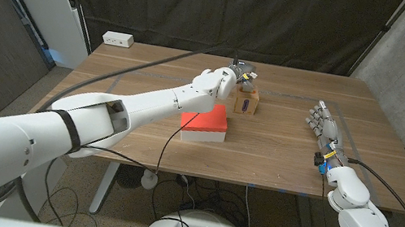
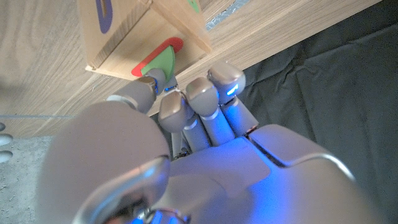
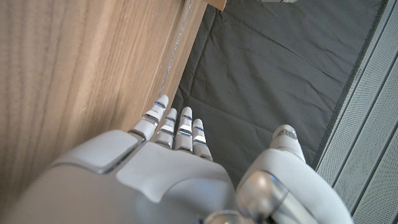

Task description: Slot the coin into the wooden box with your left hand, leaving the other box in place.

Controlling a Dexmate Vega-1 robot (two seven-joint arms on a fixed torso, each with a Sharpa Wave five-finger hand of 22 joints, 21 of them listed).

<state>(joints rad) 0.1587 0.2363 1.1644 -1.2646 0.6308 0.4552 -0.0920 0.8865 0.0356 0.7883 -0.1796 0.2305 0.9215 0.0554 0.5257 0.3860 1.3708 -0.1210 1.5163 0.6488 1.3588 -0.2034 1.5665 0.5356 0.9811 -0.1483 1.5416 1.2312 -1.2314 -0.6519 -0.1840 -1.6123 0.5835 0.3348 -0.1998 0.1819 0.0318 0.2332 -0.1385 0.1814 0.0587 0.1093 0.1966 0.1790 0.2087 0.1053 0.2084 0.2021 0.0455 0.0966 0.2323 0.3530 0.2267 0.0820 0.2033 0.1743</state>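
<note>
The small wooden box [image 1: 247, 102] stands at the table's middle back, with a blue oval mark on its near side. My left hand [image 1: 227, 80] reaches over its top from the left. In the left wrist view the fingertips [image 2: 151, 85] pinch a green coin [image 2: 160, 62], whose edge meets a red mark on the wooden box [image 2: 124, 31]. How deep the coin sits I cannot tell. My right hand [image 1: 324, 126] is held above the table at the right, holding nothing, with its fingers stretched out; it appears as my right hand [image 3: 174, 168] in the right wrist view.
A red box with a white base [image 1: 205, 124] sits just in front and to the left of the wooden box, under my left forearm. A white power strip [image 1: 118, 38] lies at the back left corner. A black cable [image 1: 153, 64] runs across the table's left part.
</note>
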